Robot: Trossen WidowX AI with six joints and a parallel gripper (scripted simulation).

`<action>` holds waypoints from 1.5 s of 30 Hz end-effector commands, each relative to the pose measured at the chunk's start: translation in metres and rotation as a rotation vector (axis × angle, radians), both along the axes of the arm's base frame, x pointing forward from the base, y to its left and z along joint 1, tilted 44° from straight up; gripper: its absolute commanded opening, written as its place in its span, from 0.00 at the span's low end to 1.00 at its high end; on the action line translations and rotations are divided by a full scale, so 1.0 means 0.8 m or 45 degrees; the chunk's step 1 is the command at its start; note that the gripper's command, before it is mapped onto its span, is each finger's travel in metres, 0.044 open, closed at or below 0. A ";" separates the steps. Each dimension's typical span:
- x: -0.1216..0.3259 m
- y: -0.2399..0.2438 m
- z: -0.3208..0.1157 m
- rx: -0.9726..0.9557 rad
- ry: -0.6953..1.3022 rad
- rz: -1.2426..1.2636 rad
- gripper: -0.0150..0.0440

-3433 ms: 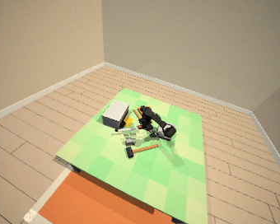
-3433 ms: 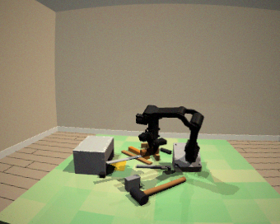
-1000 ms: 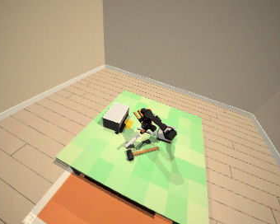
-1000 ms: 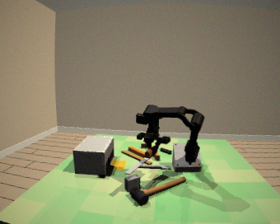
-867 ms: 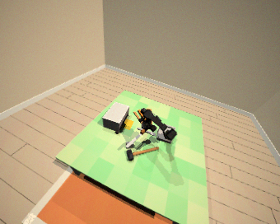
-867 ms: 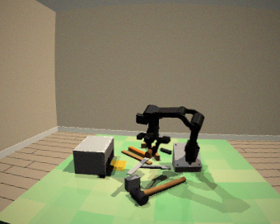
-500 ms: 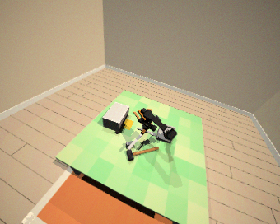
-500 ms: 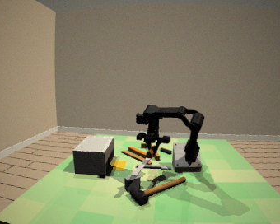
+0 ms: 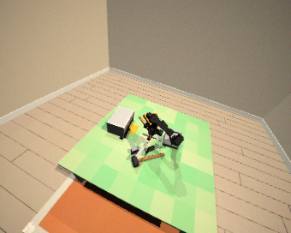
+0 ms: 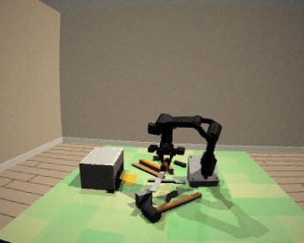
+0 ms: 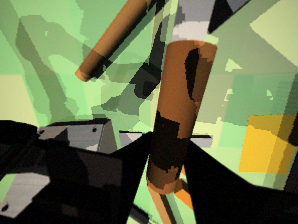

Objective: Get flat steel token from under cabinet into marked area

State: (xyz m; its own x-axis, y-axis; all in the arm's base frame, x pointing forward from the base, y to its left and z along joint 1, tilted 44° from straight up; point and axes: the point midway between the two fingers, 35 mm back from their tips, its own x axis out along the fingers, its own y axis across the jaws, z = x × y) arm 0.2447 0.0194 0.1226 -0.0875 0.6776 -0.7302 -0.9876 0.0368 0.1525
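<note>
My gripper (image 9: 150,135) (image 10: 164,166) (image 11: 167,138) is shut on the wooden handle (image 11: 182,95) of a tool with a flat, pale grey blade (image 9: 142,148) (image 10: 157,182). The tool is held over the middle of the table, with the blade pointing away from the arm's base and towards the hammer side. The white-topped dark cabinet (image 9: 121,116) (image 10: 102,171) stands to the left. The yellow marked area (image 9: 134,128) (image 10: 129,180) (image 11: 265,145) lies in front of it. I cannot make out the steel token in any view; the space under the cabinet is dark.
A hammer with a dark head and wooden handle (image 9: 153,157) (image 10: 180,202) (image 11: 112,40) lies nearest the exterior camera. A thin grey bar (image 10: 174,181) (image 11: 202,140) lies near the held tool. Orange-brown sticks (image 10: 147,169) lie behind the gripper. The arm's grey base (image 10: 204,182) stands at the right.
</note>
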 end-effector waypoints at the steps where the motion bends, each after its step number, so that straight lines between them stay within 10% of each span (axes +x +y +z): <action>1: 0.000 -0.001 0.001 0.011 -0.031 0.022 0.25; 45: -0.001 0.001 0.003 0.046 -0.308 0.318 0.25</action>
State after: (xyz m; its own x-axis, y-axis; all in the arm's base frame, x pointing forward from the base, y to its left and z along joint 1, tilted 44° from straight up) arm 0.2445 0.0191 0.1230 -0.0851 0.6774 -0.7307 -0.9753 -0.2068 -0.0781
